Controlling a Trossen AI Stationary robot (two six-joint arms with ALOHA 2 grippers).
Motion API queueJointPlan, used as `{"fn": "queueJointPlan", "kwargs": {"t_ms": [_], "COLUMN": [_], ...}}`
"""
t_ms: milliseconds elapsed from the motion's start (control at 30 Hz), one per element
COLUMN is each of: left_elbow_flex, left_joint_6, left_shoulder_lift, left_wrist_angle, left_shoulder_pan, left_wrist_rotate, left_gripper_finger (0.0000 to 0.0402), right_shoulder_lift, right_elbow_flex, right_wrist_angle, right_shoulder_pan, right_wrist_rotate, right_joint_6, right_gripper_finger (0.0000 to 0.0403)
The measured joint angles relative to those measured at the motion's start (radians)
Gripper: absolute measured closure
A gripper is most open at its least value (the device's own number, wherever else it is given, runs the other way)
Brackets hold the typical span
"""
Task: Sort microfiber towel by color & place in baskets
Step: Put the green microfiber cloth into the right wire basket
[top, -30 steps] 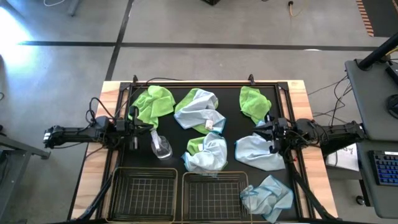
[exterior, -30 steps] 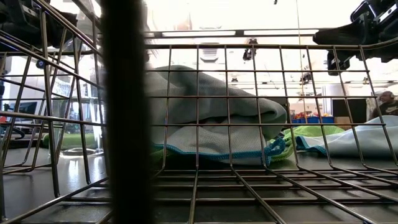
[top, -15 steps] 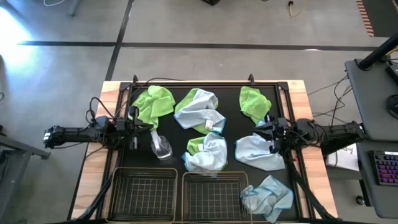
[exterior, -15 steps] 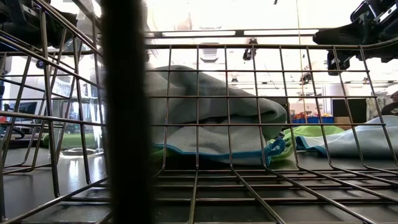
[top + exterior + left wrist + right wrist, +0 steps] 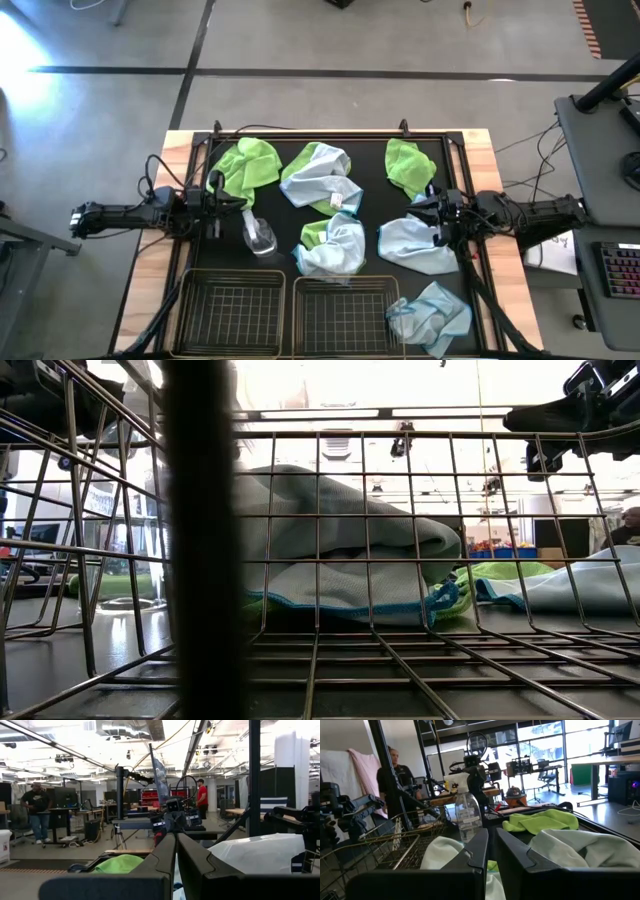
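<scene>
Nothing has moved: both grippers, left (image 5: 216,203) and right (image 5: 432,217), hover jaws together; spray bottle (image 5: 258,235) stands between towels (image 5: 330,245) and baskets (image 5: 233,312).

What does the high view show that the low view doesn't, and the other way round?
Only the high view: both baskets empty, the spray bottle, the left gripper and right gripper parked at the table's sides, a blue towel beside the right basket. Only the low view: room lights through the mesh. Both: the blue-on-green towel pile behind the baskets.
</scene>
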Motion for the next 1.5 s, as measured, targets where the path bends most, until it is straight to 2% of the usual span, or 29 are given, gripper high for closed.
{"fn": "queueJointPlan", "kwargs": {"t_ms": [1300, 1500], "left_elbow_flex": [0.0, 0.0], "left_joint_6": [0.001, 0.001], "left_shoulder_lift": [0.0, 0.0], "left_wrist_angle": [0.002, 0.003], "left_shoulder_pan": [0.0, 0.0], "left_wrist_rotate": [0.001, 0.002], "left_gripper_finger": [0.04, 0.04], "right_shoulder_lift": [0.0, 0.0], "right_elbow_flex": [0.0, 0.0], "right_wrist_angle": [0.007, 0.011], "right_shoulder_pan": [0.0, 0.0], "right_wrist_rotate": [0.0, 0.002], "right_joint_6": [0.018, 0.082], "right_gripper_finger": [0.0374, 0.0374]}}
